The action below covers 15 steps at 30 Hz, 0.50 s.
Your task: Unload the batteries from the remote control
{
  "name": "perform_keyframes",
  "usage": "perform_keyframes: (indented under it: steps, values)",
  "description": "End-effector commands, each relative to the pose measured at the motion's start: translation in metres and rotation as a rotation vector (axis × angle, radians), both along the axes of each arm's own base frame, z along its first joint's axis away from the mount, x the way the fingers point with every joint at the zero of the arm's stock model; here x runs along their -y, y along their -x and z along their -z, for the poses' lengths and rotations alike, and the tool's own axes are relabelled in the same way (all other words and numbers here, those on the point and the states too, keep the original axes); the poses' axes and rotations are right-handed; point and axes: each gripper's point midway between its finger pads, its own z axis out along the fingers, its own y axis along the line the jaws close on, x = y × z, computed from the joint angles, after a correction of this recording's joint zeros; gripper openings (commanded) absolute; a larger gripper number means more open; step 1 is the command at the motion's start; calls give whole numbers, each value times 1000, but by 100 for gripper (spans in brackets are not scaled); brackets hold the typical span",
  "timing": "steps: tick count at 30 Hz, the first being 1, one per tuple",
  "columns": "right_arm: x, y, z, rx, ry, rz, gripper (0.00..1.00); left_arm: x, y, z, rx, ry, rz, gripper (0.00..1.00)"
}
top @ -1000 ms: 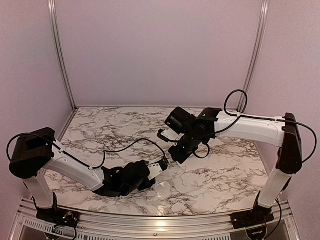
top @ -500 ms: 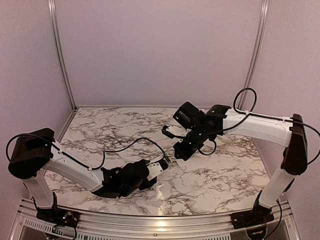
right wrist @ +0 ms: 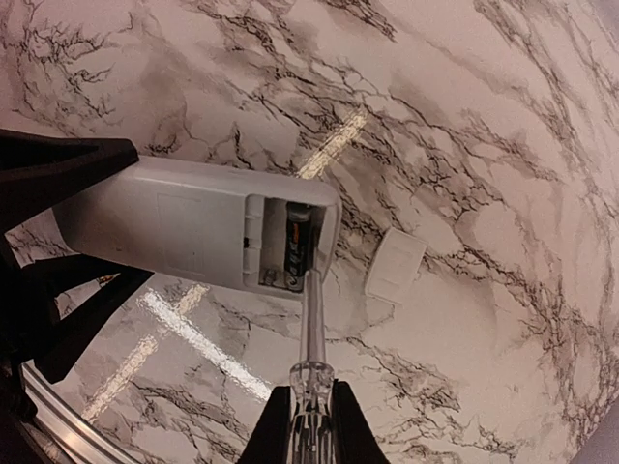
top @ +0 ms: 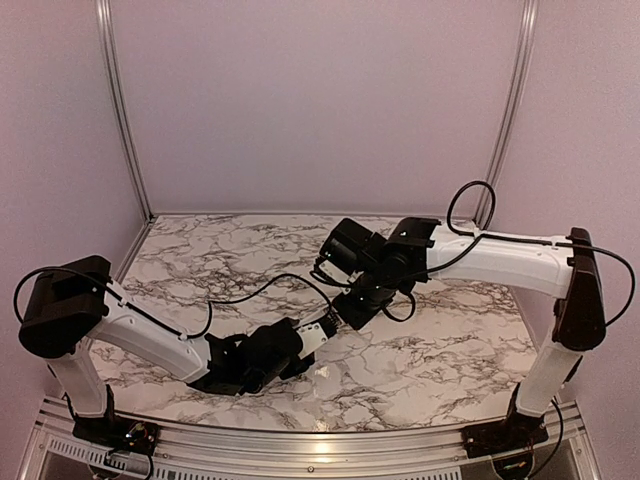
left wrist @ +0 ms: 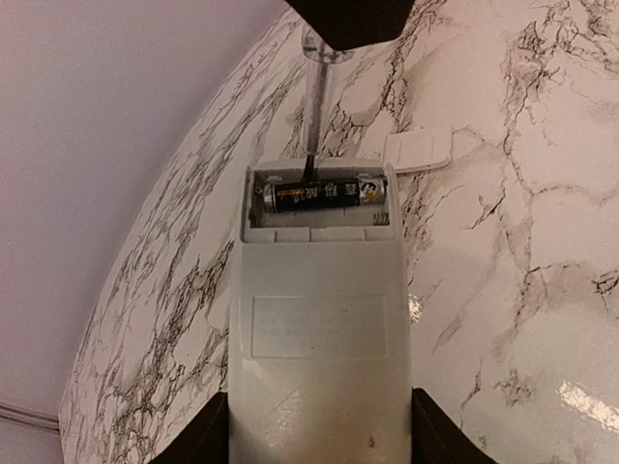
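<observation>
Reaching inward, right arm's (top: 500,255) rod (right wrist: 312,309) touches remote control (right wrist: 184,227).

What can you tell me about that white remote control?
The remote control is a flat white plastic-looking slab, back side up, clamped at one end by the left gripper. Its battery compartment at the other end is uncovered, with a dark battery lying crosswise inside. The tip of a thin tool reaches into it.

Remote control (left wrist: 319,329): off-white, plain.
Battery (left wrist: 319,196): dark, gold-brown markings.
Loose cover (left wrist: 418,150): white.
Rod (right wrist: 312,319): clear, pale.
Table (left wrist: 522,242): white marble pattern, grey-black veins.
Walls (top: 320,100): pale lilac.
Arms (top: 500,255): white shells, black joints.
</observation>
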Motion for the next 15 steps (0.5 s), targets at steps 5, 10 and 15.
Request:
perform_keyframes:
  steps: [5,10,15]
  values:
    - [-3,-1,-6,87,80,85,0,8,-9,-12,-5,54,-43,0]
    - [-8,0,1,74,71,66,0,7,-9,-15,-3,63,-40,0]
    - [-22,9,0,5,-19,-12,0,6,-7,-19,2,81,-27,0]
